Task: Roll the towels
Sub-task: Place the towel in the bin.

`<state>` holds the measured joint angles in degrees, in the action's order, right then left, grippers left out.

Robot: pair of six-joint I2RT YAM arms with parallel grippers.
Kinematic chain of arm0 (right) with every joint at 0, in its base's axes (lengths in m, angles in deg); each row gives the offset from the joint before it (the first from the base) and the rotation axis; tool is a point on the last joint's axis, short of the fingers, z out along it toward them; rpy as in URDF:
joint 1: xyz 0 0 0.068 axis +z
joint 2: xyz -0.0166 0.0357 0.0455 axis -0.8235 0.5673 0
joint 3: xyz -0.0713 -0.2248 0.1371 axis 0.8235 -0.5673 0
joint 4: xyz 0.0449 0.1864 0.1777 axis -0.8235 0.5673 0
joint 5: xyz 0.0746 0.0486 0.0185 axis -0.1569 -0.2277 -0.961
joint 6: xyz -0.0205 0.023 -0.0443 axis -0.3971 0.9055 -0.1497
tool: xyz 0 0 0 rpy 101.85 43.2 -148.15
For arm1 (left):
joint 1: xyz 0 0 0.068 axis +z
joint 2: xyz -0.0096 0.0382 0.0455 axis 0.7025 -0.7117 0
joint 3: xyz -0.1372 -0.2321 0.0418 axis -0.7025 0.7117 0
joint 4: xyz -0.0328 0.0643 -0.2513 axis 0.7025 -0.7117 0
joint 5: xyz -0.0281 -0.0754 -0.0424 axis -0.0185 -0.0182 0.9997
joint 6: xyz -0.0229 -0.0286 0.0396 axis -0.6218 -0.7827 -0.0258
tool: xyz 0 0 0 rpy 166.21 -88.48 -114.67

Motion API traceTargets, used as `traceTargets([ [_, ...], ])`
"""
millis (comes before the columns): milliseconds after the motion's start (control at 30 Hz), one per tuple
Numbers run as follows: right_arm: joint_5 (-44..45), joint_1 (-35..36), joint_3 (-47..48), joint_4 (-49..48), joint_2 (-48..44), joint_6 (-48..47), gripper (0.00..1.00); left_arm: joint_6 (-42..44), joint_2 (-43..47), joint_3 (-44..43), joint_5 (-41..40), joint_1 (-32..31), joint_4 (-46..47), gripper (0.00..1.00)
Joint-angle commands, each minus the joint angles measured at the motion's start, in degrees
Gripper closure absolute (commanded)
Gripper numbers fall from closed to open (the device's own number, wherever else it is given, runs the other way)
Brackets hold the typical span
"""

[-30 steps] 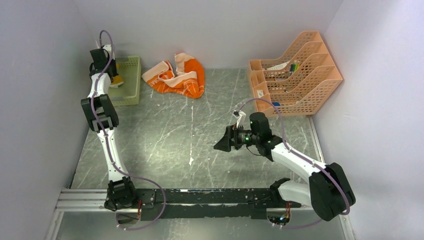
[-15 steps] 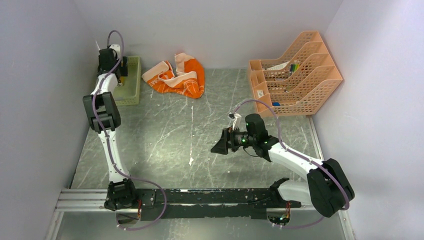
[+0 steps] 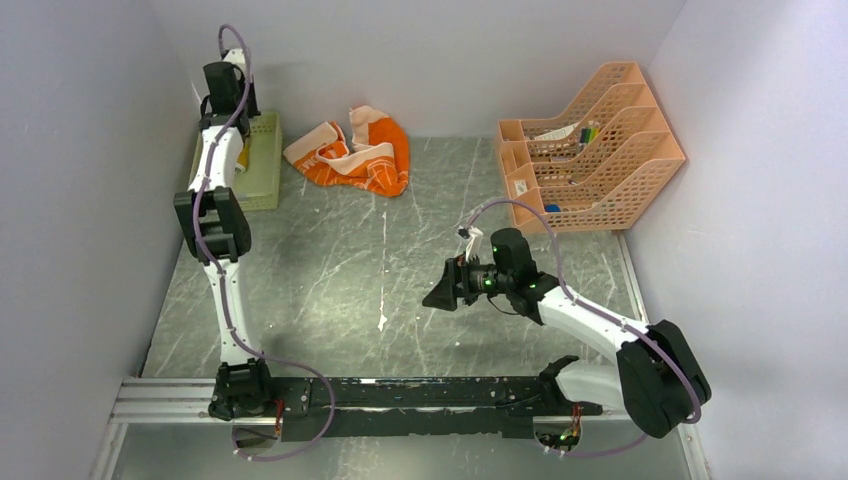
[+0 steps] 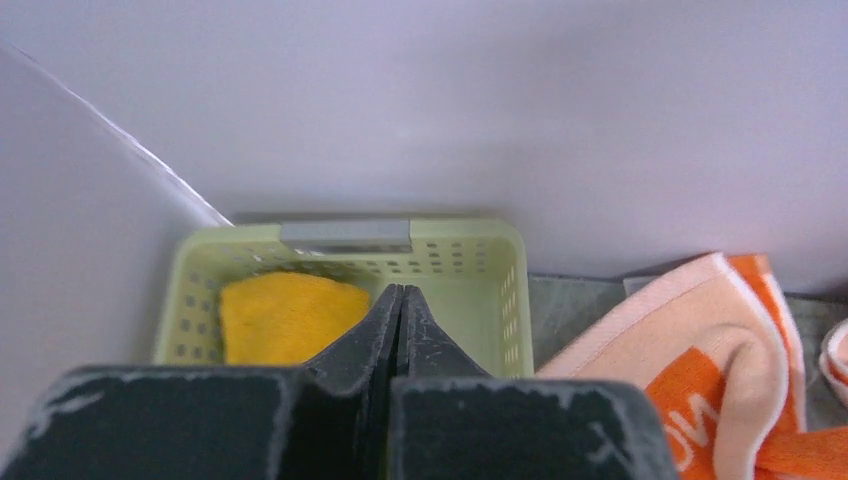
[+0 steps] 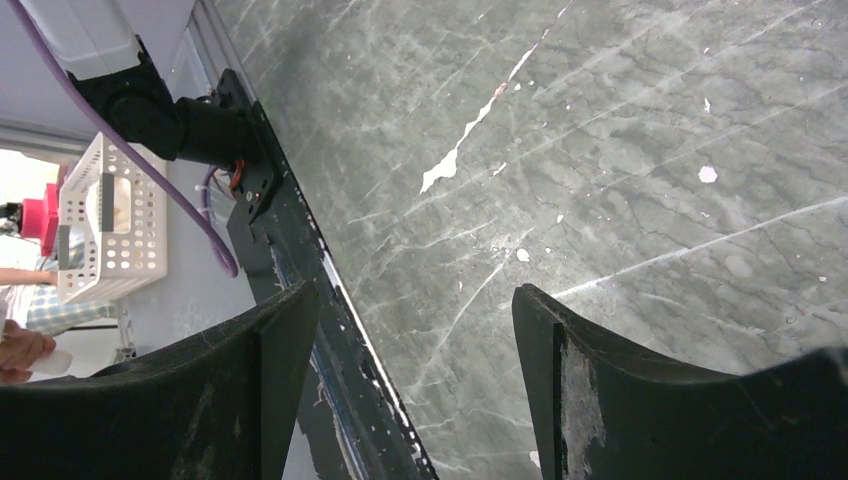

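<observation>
We're looking at the left arm's fingers (image 4: 398, 305) now. They're pressing flat together with nothing between them, hanging above the pale green plastic mesh basket (image 4: 455, 232) in the back corner. The small mustard-yellow towel (image 4: 285, 318) is lying inside that basket, showing just past the closed fingertips in the wrist view. We can't tell whether it is rolled.

Just beside the basket, on its right, the large bright-orange towel with pale peach bands and white lettering (image 3: 365, 155) is sitting crumpled on the grey marbled table (image 3: 330, 270), close to the back wall. Far to the right of the basket, the peach plastic file rack (image 3: 590, 140) is standing in the opposite back corner.

The right arm's fingers (image 3: 438, 290) are well away from the basket, toward the near side of the table. They're hovering over bare stone, spread wide apart and gripping nothing at all.
</observation>
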<state>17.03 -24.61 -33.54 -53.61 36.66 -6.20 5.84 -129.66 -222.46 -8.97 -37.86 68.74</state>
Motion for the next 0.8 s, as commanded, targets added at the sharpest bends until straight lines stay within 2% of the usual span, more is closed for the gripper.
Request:
traceTargets([
  [0, 0.71, 0.29, -0.80, 1.12, -1.53, -1.38, 0.28, -6.22, -9.01, -5.06, 10.24, 3.98, -9.71, 0.93],
  [100, 0.68, 0.28, -1.00, 0.16, -0.97, -0.90, 0.28, -8.43, -11.41, -5.52, 15.86, 5.89, -10.42, 0.93],
  [200, 0.30, 0.33, -0.89, -0.41, 0.25, -0.98, 0.28, -6.43, -13.34, -5.93, 16.29, 5.98, -12.45, 0.93],
  [333, 0.50, 0.34, -0.70, 0.17, 1.04, -1.70, 0.28, -6.12, -14.11, -5.37, 14.07, 6.82, -13.49, 0.93],
  [433, 0.67, 0.45, -0.97, 0.00, 1.38, -1.64, 0.28, -7.63, -13.88, -4.95, 8.94, 7.80, -13.20, 0.93],
  [633, 1.70, 1.41, -0.83, -2.35, 4.13, -0.75, 0.28, -7.51, -11.13, -3.08, 8.74, 8.84, -9.97, 0.93],
  [700, 2.51, 2.24, -0.19, -2.47, 4.89, -0.73, 0.28, -7.82, -9.43, -3.22, 9.90, 8.77, -8.83, 0.90],
  [767, 3.41, 3.08, 0.63, -1.96, 5.39, -1.07, 0.28, -7.02, -6.71, -3.13, 8.39, 7.77, -7.59, 0.75],
])
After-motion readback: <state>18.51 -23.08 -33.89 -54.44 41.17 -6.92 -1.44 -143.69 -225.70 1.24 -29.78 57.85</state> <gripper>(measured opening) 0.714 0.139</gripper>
